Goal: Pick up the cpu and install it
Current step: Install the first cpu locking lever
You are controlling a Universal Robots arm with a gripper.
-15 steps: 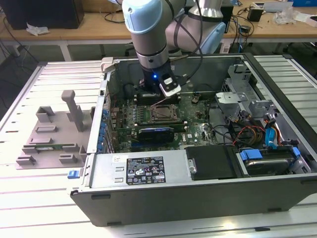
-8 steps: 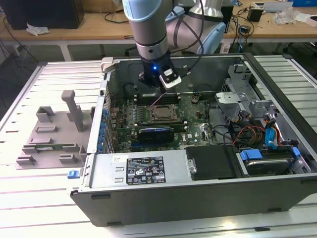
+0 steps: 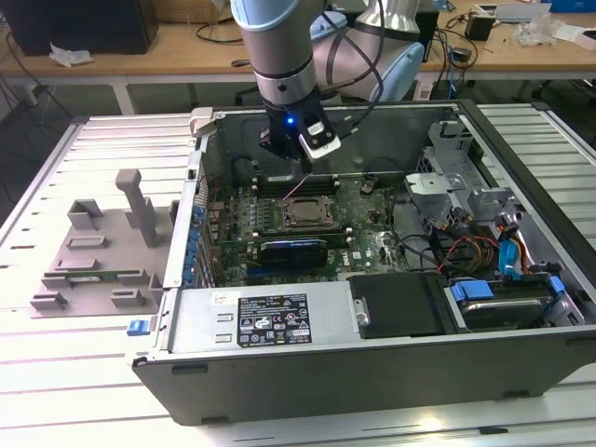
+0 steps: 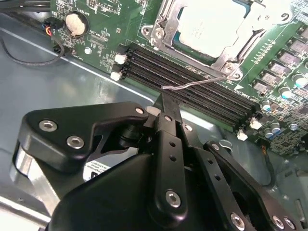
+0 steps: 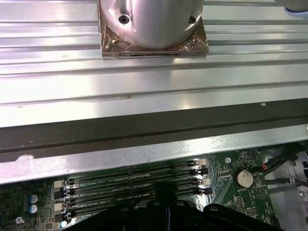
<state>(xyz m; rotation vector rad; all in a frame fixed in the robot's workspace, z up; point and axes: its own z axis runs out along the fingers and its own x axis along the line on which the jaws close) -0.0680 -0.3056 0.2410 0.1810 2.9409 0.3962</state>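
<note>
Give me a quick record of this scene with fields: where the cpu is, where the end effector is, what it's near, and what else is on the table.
cpu: seated in the framed socket on the motherboard
end effector: inside the computer case, above the black memory slots, holding nothing visible
socket lever: thin metal wire, sticking out beyond the end effector's tip
outside the case: grey fixture on the slatted table, at the exterior view's left

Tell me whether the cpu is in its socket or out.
In: the cpu lies flat inside the socket's metal frame on the motherboard, with the gripper beside it.
</note>
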